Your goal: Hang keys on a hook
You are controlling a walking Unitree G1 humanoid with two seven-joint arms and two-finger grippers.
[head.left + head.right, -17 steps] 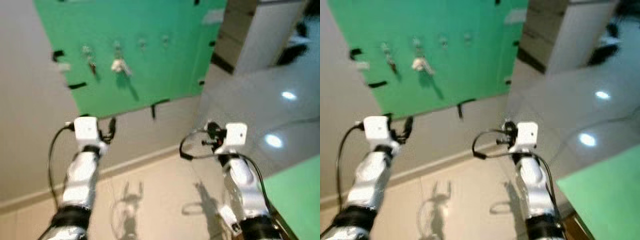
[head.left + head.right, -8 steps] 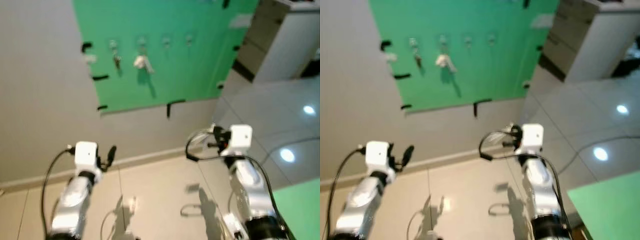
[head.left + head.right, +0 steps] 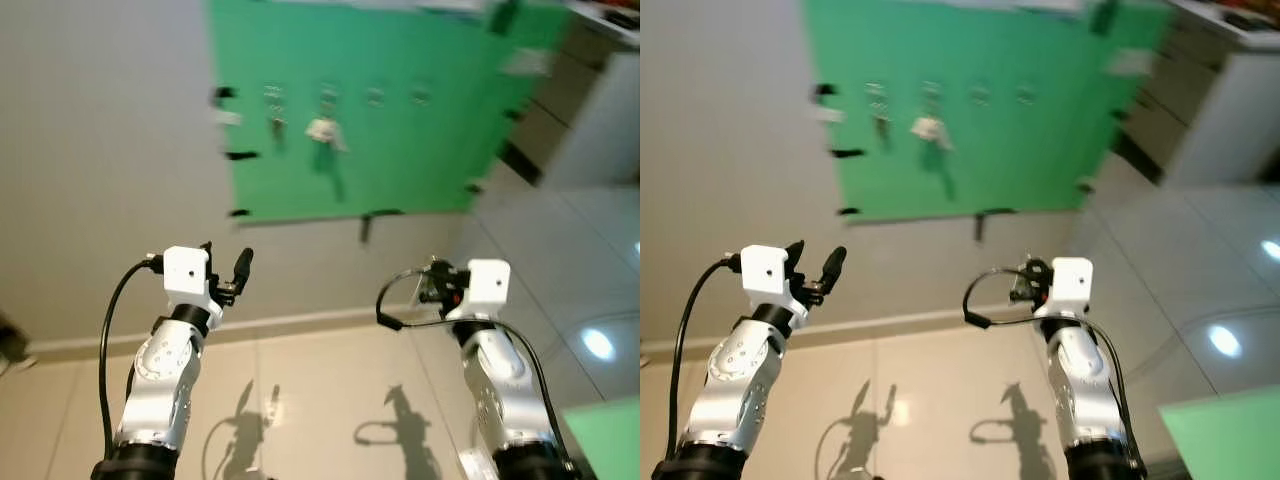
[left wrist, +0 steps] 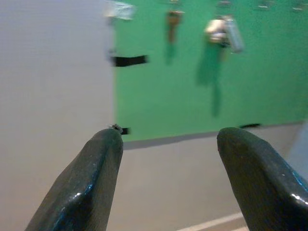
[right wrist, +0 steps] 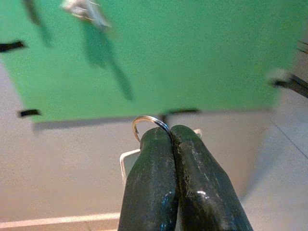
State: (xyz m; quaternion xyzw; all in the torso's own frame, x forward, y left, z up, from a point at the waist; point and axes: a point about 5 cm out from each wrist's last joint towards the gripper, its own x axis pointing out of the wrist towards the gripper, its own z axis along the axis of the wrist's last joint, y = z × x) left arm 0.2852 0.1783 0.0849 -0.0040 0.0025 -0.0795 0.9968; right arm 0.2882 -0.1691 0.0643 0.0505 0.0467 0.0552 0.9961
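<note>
Your right gripper pinches key ring, fingers tight. Left gripper wide, empty. Green board at 12 o'clock, hooks carrying keys.

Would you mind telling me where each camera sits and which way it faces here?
Left eye, right eye views: on the head, looking forward and down at the green board on the wall; both arms show.
Left wrist view: along the open left gripper toward the board.
Right wrist view: along the right gripper, shut on a key ring.
All share the board and its hanging keys.
</note>
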